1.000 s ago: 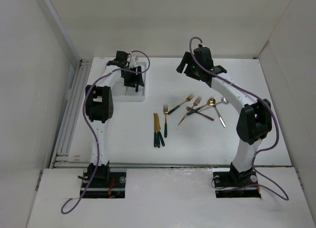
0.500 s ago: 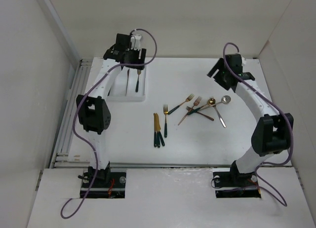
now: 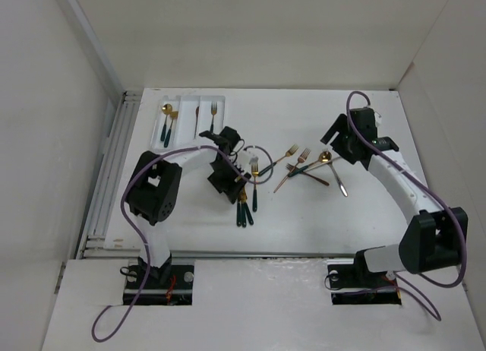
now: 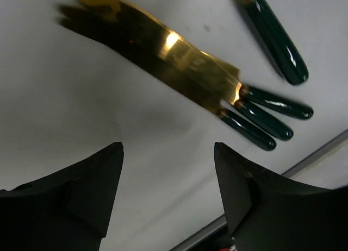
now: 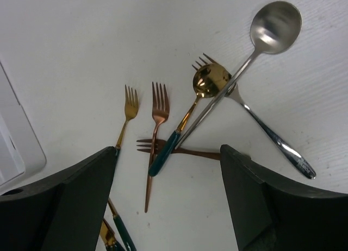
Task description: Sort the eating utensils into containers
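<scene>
Tray (image 3: 180, 106): far left of the table. Only the top view shows its contents, with gold spoons (image 3: 166, 112) in the left slot and a fork (image 3: 213, 108) in the right.
Left claw (image 4: 168, 169): fingers spread, empty, low over the table beside the knives (image 4: 179, 61).
Left wrist only: 3 gold blades stacked, green handles fanned.
Right claw (image 5: 168, 175): spread wide, empty, above the loose pile.
Right wrist and top views: the silver spoon (image 5: 274, 25) handle crosses the gold spoon (image 5: 209, 80); a copper fork (image 5: 159, 107) lies beside them.
Surface: white table (image 3: 304, 229), rail on its left edge, white walls around.
</scene>
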You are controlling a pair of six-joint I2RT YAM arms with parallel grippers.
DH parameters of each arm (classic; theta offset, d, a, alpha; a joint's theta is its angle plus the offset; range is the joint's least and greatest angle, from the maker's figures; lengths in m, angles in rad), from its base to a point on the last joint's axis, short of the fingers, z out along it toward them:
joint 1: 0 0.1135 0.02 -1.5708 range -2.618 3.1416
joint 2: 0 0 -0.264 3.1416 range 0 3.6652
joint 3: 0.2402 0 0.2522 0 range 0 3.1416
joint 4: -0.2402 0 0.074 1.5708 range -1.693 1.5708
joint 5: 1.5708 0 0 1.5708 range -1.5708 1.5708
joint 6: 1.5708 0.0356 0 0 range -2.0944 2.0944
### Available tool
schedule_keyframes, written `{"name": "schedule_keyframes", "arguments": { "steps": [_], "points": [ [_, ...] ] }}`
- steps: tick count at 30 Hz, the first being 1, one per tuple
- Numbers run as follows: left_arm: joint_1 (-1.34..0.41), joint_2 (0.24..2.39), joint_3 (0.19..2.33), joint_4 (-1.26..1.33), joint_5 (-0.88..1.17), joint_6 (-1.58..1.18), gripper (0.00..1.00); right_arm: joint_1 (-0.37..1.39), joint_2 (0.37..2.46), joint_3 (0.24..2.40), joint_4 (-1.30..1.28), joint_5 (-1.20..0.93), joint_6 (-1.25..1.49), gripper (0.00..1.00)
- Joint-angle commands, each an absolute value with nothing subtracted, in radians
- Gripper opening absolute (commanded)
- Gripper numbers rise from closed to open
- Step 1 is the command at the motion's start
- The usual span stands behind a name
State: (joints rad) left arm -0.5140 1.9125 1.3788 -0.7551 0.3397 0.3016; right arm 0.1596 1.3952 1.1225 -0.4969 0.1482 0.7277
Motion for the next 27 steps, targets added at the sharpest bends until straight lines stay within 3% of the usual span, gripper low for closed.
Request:
{"name": "schedule_keyframes", "arguments": {
  "steps": [1,10,27],
  "points": [
    [-0.600,1.727,1.266,-0.799,0.414,0.410,0.65,0.201,1.322,1.074,-0.486,0.173,0.756,0.82],
    [-0.612,1.687,1.083,-0.646,0.472,0.249,0.65,0.270,1.180,1.000,-0.532,0.238,0.839,0.82],
    [-0.577,1.752,1.058,-0.495,0.388,0.078,0.65,0.282,0.904,0.950,-0.646,0.377,0.867,0.82]
  ]
}}
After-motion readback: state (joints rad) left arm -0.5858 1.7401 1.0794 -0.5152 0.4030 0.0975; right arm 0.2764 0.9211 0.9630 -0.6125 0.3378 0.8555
